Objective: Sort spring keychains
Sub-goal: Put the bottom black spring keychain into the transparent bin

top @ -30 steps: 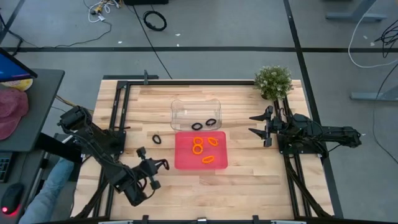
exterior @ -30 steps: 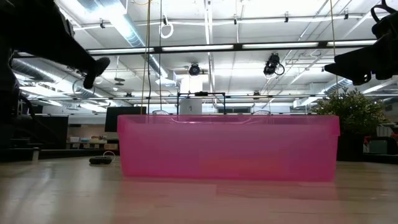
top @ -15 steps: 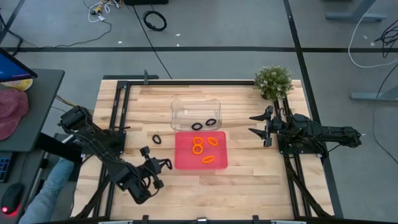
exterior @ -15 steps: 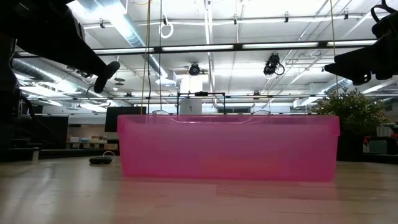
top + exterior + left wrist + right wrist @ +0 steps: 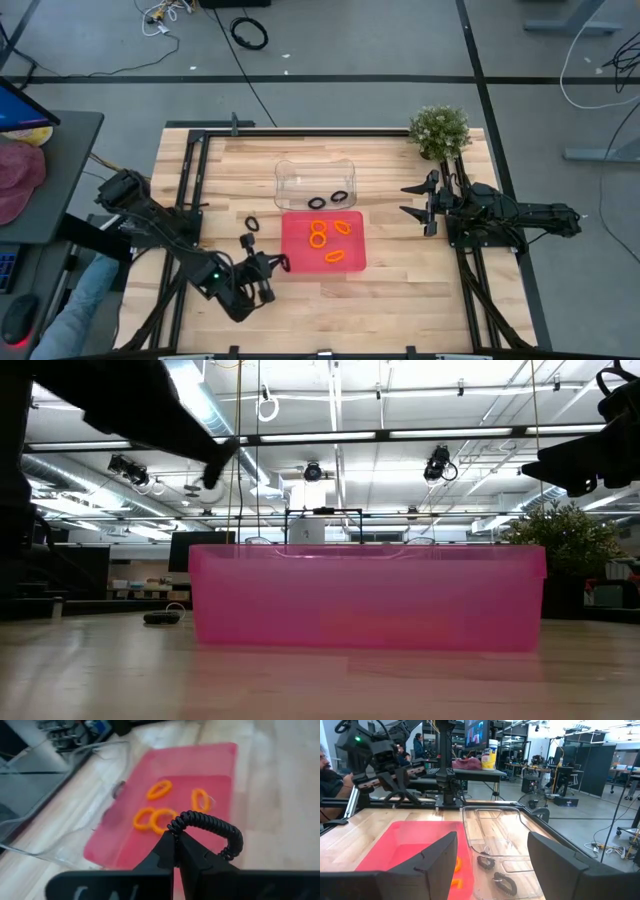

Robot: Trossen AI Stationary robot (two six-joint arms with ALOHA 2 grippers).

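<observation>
At the table's left front, the left gripper (image 5: 176, 851) is pinched tight on a black coiled spring keychain (image 5: 210, 829), which arches just past its fingertips, above the near edge of the flat red plastic tray (image 5: 300, 257). One black keychain (image 5: 251, 223) lies on the wood left of the tray. Four orange coiled keychains (image 5: 318, 233) lie inside it. Behind, the clear plastic bin (image 5: 290, 175) holds two black keychains (image 5: 328, 199). The right gripper (image 5: 416, 198), spread wide, waits at right.

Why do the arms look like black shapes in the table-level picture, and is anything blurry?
Low view: bright ceiling lights behind turn the arms into silhouettes above the red tray. Left wrist view: the left gripper and its black keychain are fairly clear, the tray beyond soft. High view: evenly lit, sharp.
</observation>
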